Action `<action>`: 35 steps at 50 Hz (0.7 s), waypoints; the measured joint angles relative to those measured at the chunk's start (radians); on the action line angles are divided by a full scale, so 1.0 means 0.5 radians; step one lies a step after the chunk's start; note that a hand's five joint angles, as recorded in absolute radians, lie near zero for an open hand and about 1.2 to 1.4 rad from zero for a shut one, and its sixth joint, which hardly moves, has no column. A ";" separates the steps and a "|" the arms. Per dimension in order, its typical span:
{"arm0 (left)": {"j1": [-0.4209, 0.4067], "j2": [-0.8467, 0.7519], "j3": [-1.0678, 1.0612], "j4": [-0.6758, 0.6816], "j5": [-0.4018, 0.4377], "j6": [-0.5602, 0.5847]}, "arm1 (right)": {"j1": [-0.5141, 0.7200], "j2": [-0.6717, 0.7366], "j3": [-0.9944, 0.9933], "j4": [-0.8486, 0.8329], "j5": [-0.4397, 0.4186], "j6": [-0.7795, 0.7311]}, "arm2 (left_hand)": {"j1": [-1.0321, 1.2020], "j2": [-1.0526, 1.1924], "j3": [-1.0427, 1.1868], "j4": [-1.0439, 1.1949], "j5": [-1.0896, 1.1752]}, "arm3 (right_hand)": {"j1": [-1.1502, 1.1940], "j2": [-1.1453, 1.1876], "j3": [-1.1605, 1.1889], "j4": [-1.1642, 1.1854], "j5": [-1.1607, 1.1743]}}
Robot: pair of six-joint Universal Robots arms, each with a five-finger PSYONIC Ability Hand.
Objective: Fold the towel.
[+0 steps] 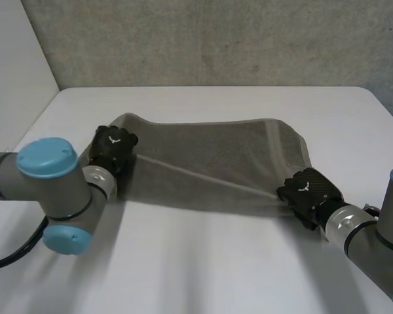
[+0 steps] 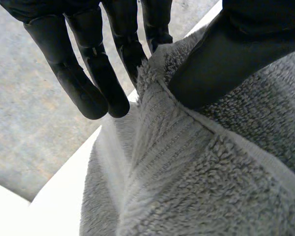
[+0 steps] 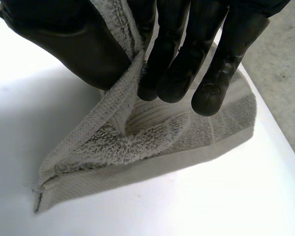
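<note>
A grey towel (image 1: 209, 157) is stretched between my two hands over the white table (image 1: 209, 261); its near edge is lifted and its far edge lies on the table. My left hand (image 1: 114, 149) is at the towel's near left corner. In the left wrist view the thumb (image 2: 226, 59) pinches the hemmed edge of the towel (image 2: 196, 187) against one finger, while the other fingers (image 2: 93, 73) stay straight beside it. My right hand (image 1: 309, 191) is at the near right corner. There the thumb and fingers (image 3: 187, 59) pinch a fold of the towel (image 3: 152, 142), which hangs down to the table.
The table's back edge (image 1: 216, 87) meets a grey concrete wall (image 1: 216, 39). Bare white tabletop lies in front of the towel and to both sides of it.
</note>
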 measured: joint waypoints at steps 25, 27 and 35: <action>0.428 1.170 -0.918 0.005 0.266 -0.032 | -0.091 -0.618 -0.084 0.246 -0.039 0.179 | 0.000 0.013 0.019 0.000 0.027 | 0.000 0.000 0.008 0.000 0.028; 0.457 1.192 -0.986 0.002 0.343 -0.034 | -0.107 -0.587 -0.076 0.278 -0.048 0.188 | 0.000 0.013 0.019 0.000 0.029 | 0.000 0.000 0.008 0.000 0.028; 0.492 1.151 -1.124 0.003 0.459 -0.020 | -0.149 -0.419 -0.084 0.341 -0.047 0.150 | -0.154 -0.261 -0.321 -0.297 -0.216 | 0.000 0.000 0.008 0.000 0.028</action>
